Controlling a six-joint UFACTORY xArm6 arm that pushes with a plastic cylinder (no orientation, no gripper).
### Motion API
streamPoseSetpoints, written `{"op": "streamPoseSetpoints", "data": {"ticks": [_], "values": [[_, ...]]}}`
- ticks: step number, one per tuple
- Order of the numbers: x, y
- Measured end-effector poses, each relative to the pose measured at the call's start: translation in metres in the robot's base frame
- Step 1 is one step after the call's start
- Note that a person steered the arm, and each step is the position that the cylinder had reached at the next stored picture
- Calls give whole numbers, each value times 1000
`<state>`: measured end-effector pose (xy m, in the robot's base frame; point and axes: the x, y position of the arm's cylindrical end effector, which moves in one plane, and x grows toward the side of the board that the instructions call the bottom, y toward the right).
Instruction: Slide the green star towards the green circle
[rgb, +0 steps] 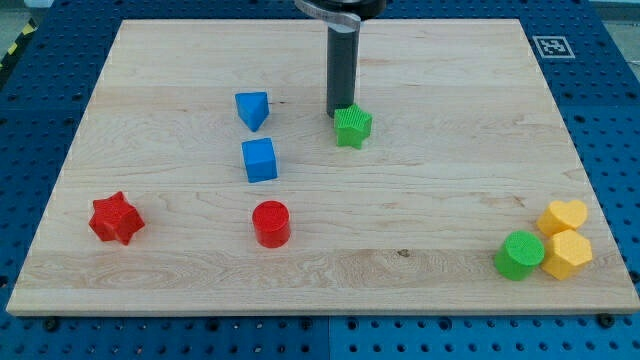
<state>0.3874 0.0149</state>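
The green star lies on the wooden board a little above its middle. My tip stands just at the star's upper left edge, touching or almost touching it. The green circle sits far off at the view's lower right, next to two yellow blocks.
A blue triangle and a blue cube lie left of the star. A red circle and a red star lie at lower left. A yellow heart and a yellow hexagon lie just right of the green circle.
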Motion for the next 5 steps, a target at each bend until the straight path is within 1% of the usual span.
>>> {"op": "streamPoseSetpoints", "data": {"ticks": [1, 2, 3, 4, 5], "values": [[8, -12], [13, 1], [34, 27], [58, 34], [74, 50]]}}
